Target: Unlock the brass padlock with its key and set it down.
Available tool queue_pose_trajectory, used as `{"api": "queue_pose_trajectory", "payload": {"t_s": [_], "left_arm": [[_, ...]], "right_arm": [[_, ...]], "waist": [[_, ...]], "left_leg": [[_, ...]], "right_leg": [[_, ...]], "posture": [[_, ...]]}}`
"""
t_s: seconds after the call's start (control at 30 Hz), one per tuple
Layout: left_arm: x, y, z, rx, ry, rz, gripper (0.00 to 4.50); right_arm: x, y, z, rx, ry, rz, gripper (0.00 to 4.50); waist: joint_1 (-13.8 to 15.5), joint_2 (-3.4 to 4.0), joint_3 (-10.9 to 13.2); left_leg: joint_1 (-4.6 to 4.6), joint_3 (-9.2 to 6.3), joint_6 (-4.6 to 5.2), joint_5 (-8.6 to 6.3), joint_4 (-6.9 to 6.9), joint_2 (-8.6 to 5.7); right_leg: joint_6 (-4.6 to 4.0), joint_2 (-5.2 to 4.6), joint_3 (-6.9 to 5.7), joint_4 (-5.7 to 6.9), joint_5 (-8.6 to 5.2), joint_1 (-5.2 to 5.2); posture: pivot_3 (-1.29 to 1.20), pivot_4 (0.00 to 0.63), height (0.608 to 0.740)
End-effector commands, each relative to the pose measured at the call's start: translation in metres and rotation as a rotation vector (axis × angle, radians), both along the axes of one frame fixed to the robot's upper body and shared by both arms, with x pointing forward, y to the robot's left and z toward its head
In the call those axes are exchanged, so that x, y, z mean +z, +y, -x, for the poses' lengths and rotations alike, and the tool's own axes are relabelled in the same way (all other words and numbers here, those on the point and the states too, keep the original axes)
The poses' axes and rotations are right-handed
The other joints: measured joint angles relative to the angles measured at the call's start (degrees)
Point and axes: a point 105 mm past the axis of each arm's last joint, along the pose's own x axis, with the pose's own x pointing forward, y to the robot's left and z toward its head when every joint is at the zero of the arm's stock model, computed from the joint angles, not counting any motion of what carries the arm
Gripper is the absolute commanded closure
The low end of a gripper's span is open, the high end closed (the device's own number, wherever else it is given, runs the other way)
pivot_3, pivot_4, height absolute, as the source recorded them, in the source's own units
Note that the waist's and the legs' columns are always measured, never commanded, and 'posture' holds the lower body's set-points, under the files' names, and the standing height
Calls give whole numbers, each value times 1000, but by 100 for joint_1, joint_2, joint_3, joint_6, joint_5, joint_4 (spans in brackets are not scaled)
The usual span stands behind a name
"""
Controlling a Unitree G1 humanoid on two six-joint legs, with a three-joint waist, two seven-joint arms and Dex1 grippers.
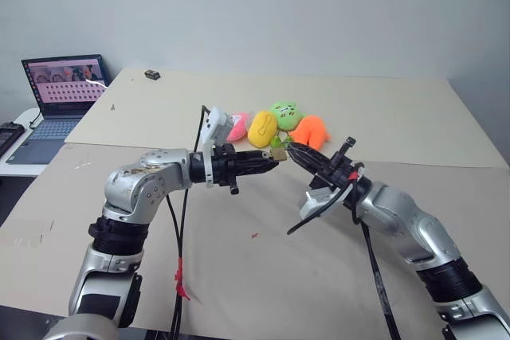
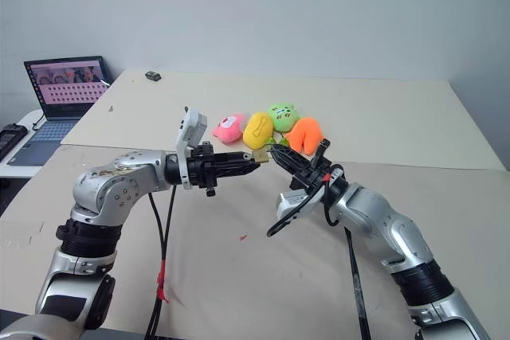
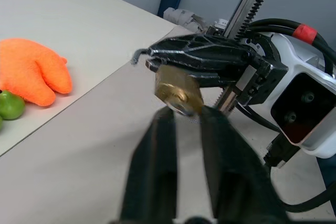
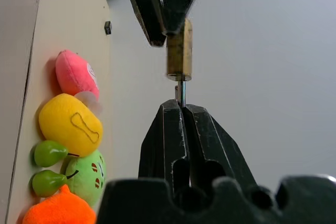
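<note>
**A:** What takes up the most room?

**B:** A wide beige table point(image 1: 414, 117). Its back half is mostly bare; a laptop point(image 1: 60, 89) sits off the far left corner, and a small dark object point(image 1: 152, 75) lies near the far edge.

**A:** And the arms?

**B:** Both are raised above the table's near half, bent inward so their tips meet in mid-air. The left gripper point(image 1: 276, 158) points level toward the right one. The right gripper point(image 1: 292, 151) angles slightly upward.

**A:** Anything behind them?

**B:** A row of plush toys point(image 1: 275, 125): pink, yellow, green, orange.

**A:** Where is the lock?

**B:** The brass padlock point(image 3: 177, 91) hangs between the tips, off the table. The right gripper's fingers are pinched on its silver shackle point(image 4: 181, 92); the left's are drawn together at the body's lower end.
</note>
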Motion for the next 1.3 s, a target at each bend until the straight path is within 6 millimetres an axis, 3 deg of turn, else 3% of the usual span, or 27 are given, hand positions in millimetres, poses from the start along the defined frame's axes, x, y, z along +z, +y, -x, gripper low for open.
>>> {"api": "queue_pose_trajectory", "payload": {"t_s": [0.03,0.47,0.6,0.7,1.3], "left_arm": [[10,-2,1,-20,-39,17,4435],[9,-3,-2,2,-3,24,4435],[8,-2,-2,6,12,26,3534],[6,-3,-1,2,24,22,2446],[7,0,-6,33,51,54,2446]], "right_arm": [[13,1,5,19,-32,-36,4500],[12,2,5,19,-26,-34,4500],[13,2,6,20,-29,-35,4500],[15,1,6,20,-33,-35,4500],[12,6,12,37,-12,-38,4500]], "waist": [[-1,0,0],[-3,1,-1],[-6,2,-2],[-5,2,-3],[-2,3,-6]], "left_leg": [[0,0,0,0,0,0],[2,0,0,0,3,0],[1,0,0,0,3,0],[1,0,0,0,2,0],[1,-1,0,0,5,0]], "right_leg": [[0,0,0,0,0,0],[0,0,1,2,0,2],[0,0,0,2,0,1],[0,0,0,2,0,0],[0,0,0,6,0,1]], "posture": [[0,150,644],[0,150,644],[0,150,644],[0,150,644],[0,150,644]]}}
